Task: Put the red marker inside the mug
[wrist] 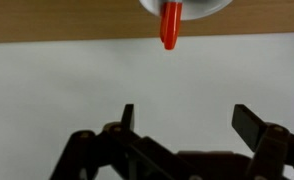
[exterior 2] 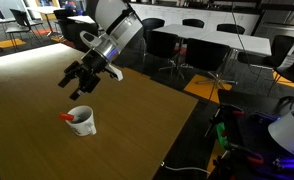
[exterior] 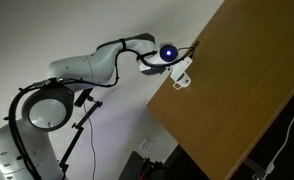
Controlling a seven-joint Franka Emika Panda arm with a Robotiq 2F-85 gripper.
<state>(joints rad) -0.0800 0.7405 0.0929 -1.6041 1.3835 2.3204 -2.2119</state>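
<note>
The white mug (exterior 2: pixel 83 122) stands on the wooden table (exterior 2: pixel 137 130), with the red marker (exterior 2: pixel 68 117) sticking out over its rim. In the wrist view the mug's rim (wrist: pixel 187 8) shows at the top edge with the red marker (wrist: pixel 169 27) pointing down from it. My gripper (exterior 2: pixel 79 82) hangs above the mug, open and empty. Its two fingers stand wide apart in the wrist view (wrist: pixel 187 122) with nothing between them. In an exterior view the gripper (exterior: pixel 183 72) is at the table's edge; the mug is partly visible just below it, and the marker is hidden there.
Black chairs (exterior 2: pixel 202 55) and long tables stand behind the wooden table. Cables and a lit device (exterior 2: pixel 237 135) are beside it. The table's edge (exterior: pixel 162 110) runs diagonally in an exterior view.
</note>
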